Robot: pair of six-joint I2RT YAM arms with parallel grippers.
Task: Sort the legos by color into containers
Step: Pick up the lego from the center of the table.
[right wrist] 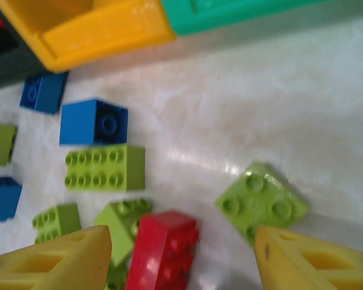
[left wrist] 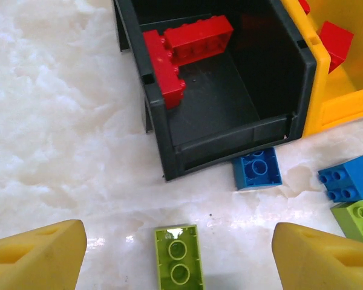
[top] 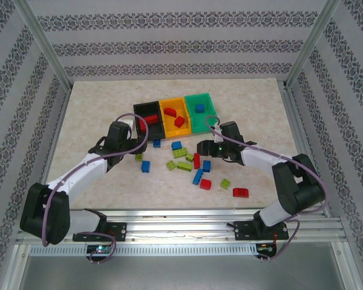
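The pale marble-patterned table (top: pixel 91 109) carries the containers, three open bins joined in a row. Ahead of the left gripper (left wrist: pixel 178 228) stands the black bin (left wrist: pixel 230 136), with the orange-yellow bin (left wrist: pixel 327 96) joined on its right; the green bin (right wrist: pixel 230 15) lies ahead of the right gripper (right wrist: pixel 183 232). Both grippers have foam-yellow fingers standing well apart, clamped on nothing. The legos are small glossy studded bricks in red, blue and lime. Red bricks (left wrist: pixel 196 39) sit in the black bin, one resting on its left wall; more red pieces (left wrist: pixel 336 39) lie in the orange-yellow bin, and a blue brick (top: pixel 199 108) lies in the green one. Between the left fingers, on the table, lies a lime two-stud brick (left wrist: pixel 179 263), touching neither finger. Ahead and a little right of it, a blue four-stud brick (left wrist: pixel 258 169) sits against the black bin's near wall; farther right are a blue brick (left wrist: pixel 348 178) and a lime brick (left wrist: pixel 357 217) side by side. Between the right fingers lies a red brick (right wrist: pixel 163 251), apart from both. Just ahead of the right-hand finger rests a tilted lime four-stud piece (right wrist: pixel 260 202); ahead and left lie a lime eight-stud brick (right wrist: pixel 106 168) and a blue cube (right wrist: pixel 94 122).
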